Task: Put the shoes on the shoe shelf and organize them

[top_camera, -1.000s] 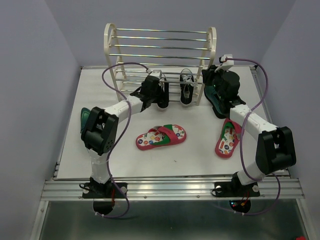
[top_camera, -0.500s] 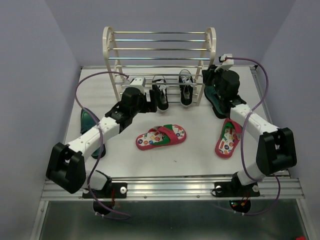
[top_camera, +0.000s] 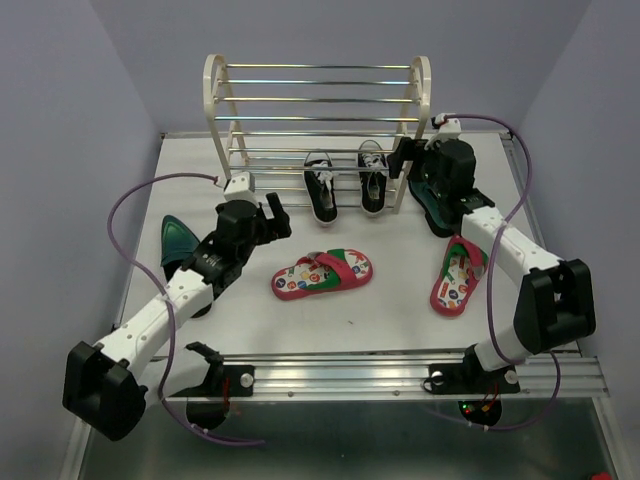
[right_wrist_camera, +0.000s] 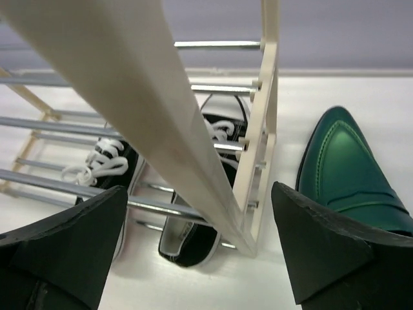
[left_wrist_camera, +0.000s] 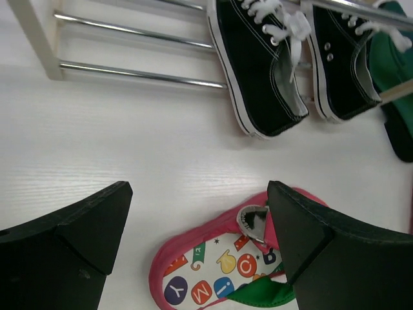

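While the top view takes in the whole worktop (top_camera: 390, 315), each wrist view gives only a slice.

Top view:
- The shelf (top_camera: 320, 100) is at the far edge. Two sneakers (top_camera: 320, 188) lie side by side at its bottom tier, heels toward the arms.
- Two flip-flops (top_camera: 322, 272) lie flat on the worktop, well apart.
- The left dress shoe (top_camera: 176, 238) is partly behind the left arm. The right dress shoe (top_camera: 432, 208), just beside the shelf, is largely covered by the right arm.
- The left tool (top_camera: 268, 216) hovers near the middle flip-flop, jaws wide, holding nothing.
- The right tool (top_camera: 402, 160) is at the shelf's right side panel.

Left wrist view only:
- The flip-flop footbed (left_wrist_camera: 213, 278) carries letters on coloured dots. Y and O are readable; the others are uncertain or cut off by the frame and a finger (left_wrist_camera: 322, 245).
- The sneakers' white laces and stitching are sharp.
- A green sliver at the right edge is the right dress shoe, mostly out of frame.

Right wrist view only:
- The jaws are wide, and the side panel (right_wrist_camera: 266, 129) runs between them. I cannot tell whether they touch it.
- The dress shoe's glossy toe shows; its heel is hidden by a finger (right_wrist_camera: 342, 258).
- I cannot tell whether the sneakers rest on the rods or on the worktop.
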`<state>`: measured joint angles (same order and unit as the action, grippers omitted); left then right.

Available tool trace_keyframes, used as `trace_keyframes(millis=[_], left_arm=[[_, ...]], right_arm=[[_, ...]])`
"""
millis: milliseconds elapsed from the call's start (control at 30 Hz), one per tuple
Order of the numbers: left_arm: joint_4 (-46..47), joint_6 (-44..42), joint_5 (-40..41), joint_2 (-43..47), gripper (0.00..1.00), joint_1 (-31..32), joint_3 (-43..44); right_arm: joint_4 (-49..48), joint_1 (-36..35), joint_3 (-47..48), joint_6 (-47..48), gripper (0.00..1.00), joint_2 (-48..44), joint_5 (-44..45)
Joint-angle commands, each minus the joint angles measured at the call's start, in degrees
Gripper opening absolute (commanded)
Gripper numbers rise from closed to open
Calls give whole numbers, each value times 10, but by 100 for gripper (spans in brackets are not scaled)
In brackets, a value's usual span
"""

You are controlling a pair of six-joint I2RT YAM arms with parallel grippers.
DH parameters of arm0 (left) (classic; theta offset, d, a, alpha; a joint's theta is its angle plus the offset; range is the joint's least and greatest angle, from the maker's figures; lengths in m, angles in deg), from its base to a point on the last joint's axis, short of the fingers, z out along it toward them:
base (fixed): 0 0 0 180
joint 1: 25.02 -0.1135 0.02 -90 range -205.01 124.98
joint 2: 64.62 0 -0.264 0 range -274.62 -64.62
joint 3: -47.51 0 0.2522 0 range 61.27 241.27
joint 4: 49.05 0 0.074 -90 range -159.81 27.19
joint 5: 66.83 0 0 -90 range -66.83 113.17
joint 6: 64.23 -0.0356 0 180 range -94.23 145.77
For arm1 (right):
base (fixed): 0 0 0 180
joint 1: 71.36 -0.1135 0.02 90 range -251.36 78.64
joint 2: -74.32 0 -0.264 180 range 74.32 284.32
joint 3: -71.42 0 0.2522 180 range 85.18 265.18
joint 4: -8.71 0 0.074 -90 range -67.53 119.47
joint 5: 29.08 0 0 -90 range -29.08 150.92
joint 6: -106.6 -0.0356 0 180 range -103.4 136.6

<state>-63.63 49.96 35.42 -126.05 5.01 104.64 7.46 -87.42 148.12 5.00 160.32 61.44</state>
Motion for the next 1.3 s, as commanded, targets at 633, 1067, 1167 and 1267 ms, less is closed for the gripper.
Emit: trace_keyframes(millis=[633,1067,1167,1267], left_arm=[[-47,109,119,163,99,-43,11],[-9,94,95,161,99,-43,-8],[-4,94,99,168,99,-43,-16],[37,62,60,174,99,-43,-38]], right_arm=[[248,-121,-114,-91,100,-257,144],[314,-121,-153,-169,100,-345,198],[316,-121,-153,-164,100,-340,178],[323,-121,-155,-169,100,-330,162]])
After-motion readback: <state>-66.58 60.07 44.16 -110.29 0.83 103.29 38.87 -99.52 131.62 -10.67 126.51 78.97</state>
